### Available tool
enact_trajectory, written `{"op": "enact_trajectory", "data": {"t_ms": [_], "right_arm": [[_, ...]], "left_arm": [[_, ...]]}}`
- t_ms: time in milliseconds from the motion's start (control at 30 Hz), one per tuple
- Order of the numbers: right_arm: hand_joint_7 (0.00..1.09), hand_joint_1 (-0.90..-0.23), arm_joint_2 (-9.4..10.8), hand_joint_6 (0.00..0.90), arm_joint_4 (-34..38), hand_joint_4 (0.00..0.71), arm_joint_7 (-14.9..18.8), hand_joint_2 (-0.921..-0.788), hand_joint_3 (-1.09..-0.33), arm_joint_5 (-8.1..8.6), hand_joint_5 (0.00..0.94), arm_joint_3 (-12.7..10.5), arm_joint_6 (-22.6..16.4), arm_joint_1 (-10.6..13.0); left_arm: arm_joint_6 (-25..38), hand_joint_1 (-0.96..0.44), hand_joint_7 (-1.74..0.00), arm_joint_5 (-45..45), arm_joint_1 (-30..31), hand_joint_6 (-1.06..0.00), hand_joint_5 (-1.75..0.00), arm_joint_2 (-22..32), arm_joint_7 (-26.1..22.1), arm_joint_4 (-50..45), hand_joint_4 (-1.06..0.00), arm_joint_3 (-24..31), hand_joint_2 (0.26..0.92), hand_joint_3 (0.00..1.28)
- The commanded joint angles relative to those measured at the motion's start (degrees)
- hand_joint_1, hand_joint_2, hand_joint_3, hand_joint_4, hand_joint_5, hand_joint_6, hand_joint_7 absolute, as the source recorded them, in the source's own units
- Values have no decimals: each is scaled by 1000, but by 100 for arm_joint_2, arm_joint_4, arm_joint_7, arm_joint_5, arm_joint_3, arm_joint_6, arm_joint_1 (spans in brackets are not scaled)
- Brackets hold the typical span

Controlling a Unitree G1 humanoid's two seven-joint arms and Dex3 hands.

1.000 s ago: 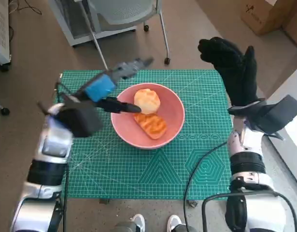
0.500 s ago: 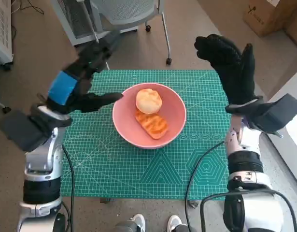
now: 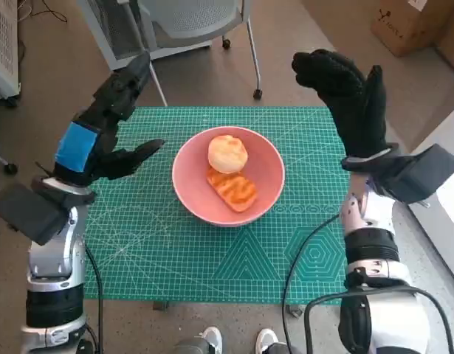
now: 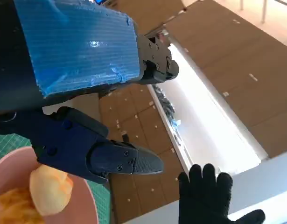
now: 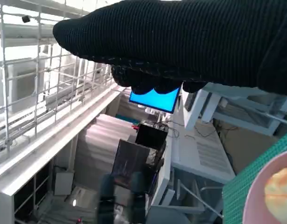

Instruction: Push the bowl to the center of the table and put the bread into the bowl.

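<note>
A pink bowl (image 3: 265,193) stands near the middle of the green cutting mat (image 3: 212,251). Inside it lie a pale round bread roll (image 3: 227,153) and an orange-brown toasted piece (image 3: 231,189). My left hand (image 3: 101,133), black with blue tape, is raised above the mat's far left corner, clear of the bowl, fingers apart and empty. My gloved right hand (image 3: 348,96) is lifted above the mat's far right corner, fingers spread, holding nothing. The left wrist view catches the bowl rim (image 4: 89,205), the roll (image 4: 50,189) and the right glove (image 4: 208,196). In the right wrist view the glove (image 5: 190,42) spans the frame, with the bowl (image 5: 267,196) at a corner.
A chair with a wheeled metal frame (image 3: 193,22) stands beyond the table's far edge. A cardboard box (image 3: 411,22) sits on the floor at the far right. A person's shoes (image 3: 234,341) show at the near edge. Black cables (image 3: 300,258) cross the mat's near right.
My left hand has pulled back from over the bowl's left rim, moving up and to the left, off the bowl. The right hand rose slightly. The bowl and bread stayed put.
</note>
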Motion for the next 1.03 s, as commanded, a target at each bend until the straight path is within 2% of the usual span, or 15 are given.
{"op": "enact_trajectory", "data": {"t_ms": [33,367,1033], "right_arm": [[6,-676,0,345,95,214,33,-921,-631,-90,2,43,18,-6],[6,-692,-6,346,73,213,-49,-921,-631,-145,1,99,35,-83],[21,-664,129,385,82,209,-306,-921,-639,-337,0,215,3,-158]], "left_arm": [[121,-667,-15,-248,69,-236,-5,-78,-11,12,-165,105,921,288],[43,-696,-19,-299,23,-238,-4,-117,52,158,-165,138,921,281],[-902,-651,-41,-66,-317,-256,-9,-161,243,844,-179,114,921,274]]}}
